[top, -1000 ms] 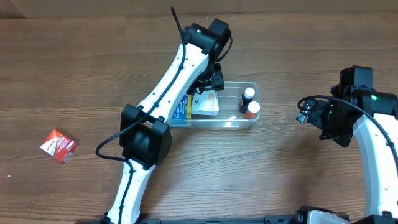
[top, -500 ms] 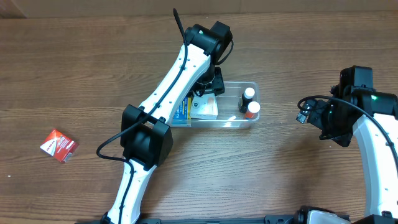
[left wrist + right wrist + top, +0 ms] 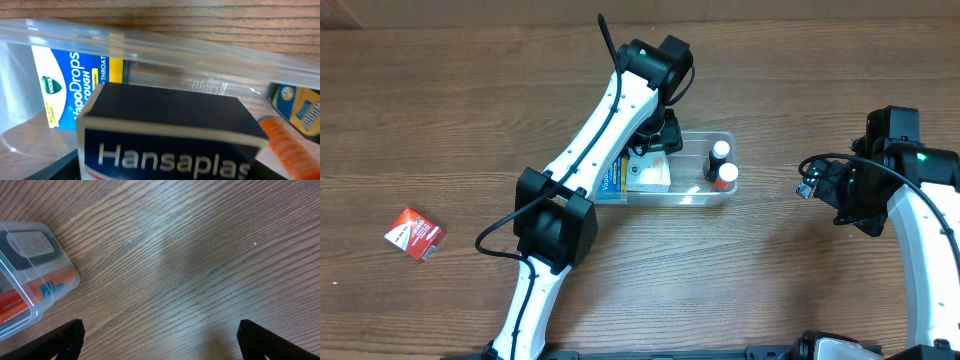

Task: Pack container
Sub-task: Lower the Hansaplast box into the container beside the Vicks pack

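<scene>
Container (image 3: pixel 693 176) directly beneath left claw (image 3: pixel 655 141)

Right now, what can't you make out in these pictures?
Left gripper: its fingers hidden overhead by its own wrist, in the wrist view by the plaster box; grip unclear.
Plaster box: name blurred, cut off by the bottom edge.
Red box: print too small overhead.

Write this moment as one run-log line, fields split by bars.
left gripper: above container, at Hansaplast box, grip unclear | right gripper: open, over table | in container: VapoDrops pack, two bottles | outside: red box
</scene>
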